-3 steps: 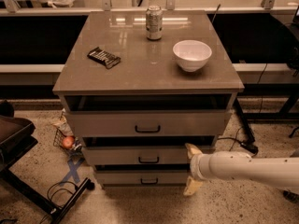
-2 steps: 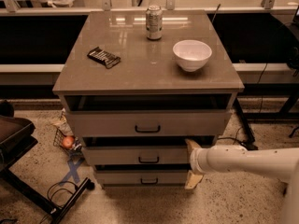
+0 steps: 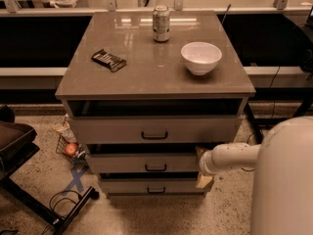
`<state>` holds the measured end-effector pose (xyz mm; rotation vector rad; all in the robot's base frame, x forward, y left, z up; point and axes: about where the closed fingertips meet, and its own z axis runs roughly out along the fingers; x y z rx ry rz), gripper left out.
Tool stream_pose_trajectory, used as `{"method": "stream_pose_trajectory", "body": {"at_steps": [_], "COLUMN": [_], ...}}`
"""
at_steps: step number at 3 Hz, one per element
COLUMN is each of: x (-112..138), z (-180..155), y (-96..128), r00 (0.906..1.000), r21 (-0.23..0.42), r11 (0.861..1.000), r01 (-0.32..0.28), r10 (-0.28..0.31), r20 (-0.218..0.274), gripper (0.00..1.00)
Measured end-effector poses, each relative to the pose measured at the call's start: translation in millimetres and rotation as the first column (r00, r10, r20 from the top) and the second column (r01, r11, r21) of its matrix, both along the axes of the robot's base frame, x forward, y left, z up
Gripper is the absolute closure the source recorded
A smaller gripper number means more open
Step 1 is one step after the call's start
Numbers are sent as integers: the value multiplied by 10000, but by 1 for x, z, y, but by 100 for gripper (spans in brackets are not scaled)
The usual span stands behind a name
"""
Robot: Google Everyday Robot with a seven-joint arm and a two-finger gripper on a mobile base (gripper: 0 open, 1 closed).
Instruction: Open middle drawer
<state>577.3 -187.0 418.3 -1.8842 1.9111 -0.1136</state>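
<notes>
The middle drawer [image 3: 122, 163] is the second grey-beige front of the cabinet, with a small dark bar handle [image 3: 155, 168] at its centre. A dark gap shows above its front. My gripper [image 3: 202, 166] is at the drawer's right end, well right of the handle. It is open: one pale finger [image 3: 200, 153] stands at the top edge of the front and the other by the drawer below. My white arm [image 3: 234, 155] reaches in from the lower right.
The top drawer [image 3: 112, 130] and the bottom drawer [image 3: 127, 186] flank the middle one. On the cabinet top [image 3: 146, 77] stand a can [image 3: 161, 23], a white bowl [image 3: 201, 58] and a dark packet [image 3: 108, 59]. A dark chair base [image 3: 14, 146], a wire basket [image 3: 71, 149] and cables lie on the floor at left.
My arm has swung closer to the camera and now fills the lower right corner. The gripper has dropped slightly at the drawer's right end. The drawer has not visibly moved.
</notes>
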Motion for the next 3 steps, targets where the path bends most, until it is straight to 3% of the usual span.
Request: {"method": "stream_pose_trajectory", "body": {"at_steps": [1, 3], "x": [3, 2], "z": [-14, 14], "y": [-12, -22], "r00": [9992, 9968], "r21": [-373, -1044], "r11": [9991, 9915], "r01": [215, 771], "r10": [-228, -787], "r20": [-341, -115], "gripper": [39, 86]}}
